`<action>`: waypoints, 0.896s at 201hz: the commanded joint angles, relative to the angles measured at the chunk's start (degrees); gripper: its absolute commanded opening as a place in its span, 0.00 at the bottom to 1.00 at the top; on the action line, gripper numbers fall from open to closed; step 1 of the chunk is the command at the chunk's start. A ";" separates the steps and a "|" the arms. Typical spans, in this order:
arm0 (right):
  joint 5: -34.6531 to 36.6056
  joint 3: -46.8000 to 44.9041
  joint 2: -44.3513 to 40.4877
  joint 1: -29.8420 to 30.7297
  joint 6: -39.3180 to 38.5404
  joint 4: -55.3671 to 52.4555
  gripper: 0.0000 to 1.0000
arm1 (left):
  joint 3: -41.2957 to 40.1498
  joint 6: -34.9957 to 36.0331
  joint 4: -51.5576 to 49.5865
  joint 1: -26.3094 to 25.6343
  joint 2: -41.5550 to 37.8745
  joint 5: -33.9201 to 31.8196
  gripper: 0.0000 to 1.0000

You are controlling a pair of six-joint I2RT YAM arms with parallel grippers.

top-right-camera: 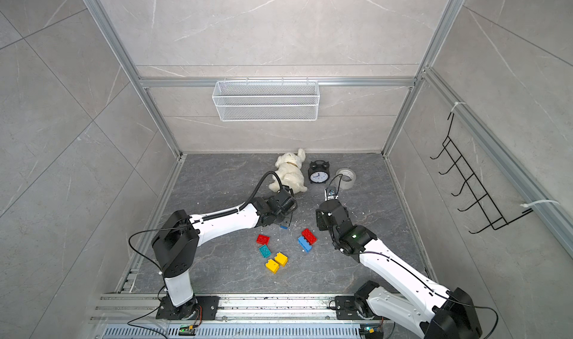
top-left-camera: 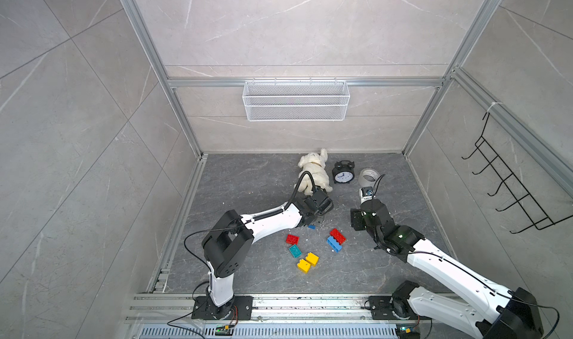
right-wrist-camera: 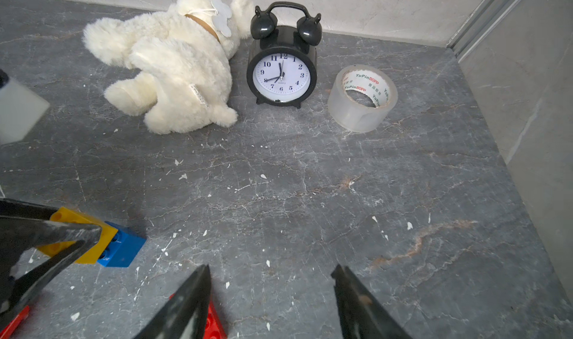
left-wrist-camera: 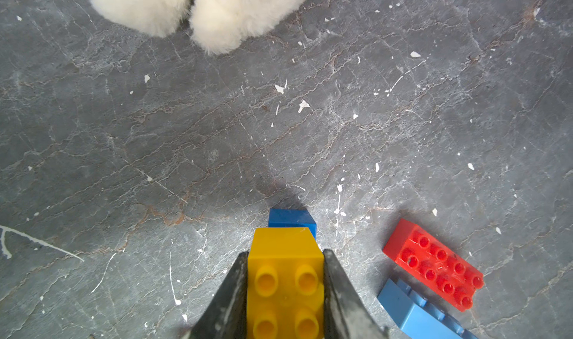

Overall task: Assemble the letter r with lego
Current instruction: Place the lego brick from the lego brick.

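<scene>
Bare floor (right-wrist-camera: 310,197) ahead of right pincer (right-wrist-camera: 270,267)

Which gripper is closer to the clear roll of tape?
Right. The right gripper, open, faces the clear tape roll; the left gripper, clamping a yellow plastic brick, sits farther off.

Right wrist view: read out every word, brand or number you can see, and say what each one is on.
"YuPinBOPP": on the inner ring of the tape roll, printed several times; the characters beside it are too small to read.
"1" to "12": the hour numbers on the clock face; the tiny word on the dial is too blurred to read.
Plush toy side label: print too small to read.
</scene>
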 commanded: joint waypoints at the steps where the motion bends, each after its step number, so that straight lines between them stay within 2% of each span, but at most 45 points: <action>1: 0.63 -0.87 -0.32 -0.38 1.22 -0.26 0.66 | 0.12 -1.44 0.59 -0.05 0.39 -0.40 0.11; 180: -0.07 -1.58 -0.21 -1.20 1.00 -0.39 0.66 | 0.38 -2.53 0.69 -0.25 3.25 1.19 0.11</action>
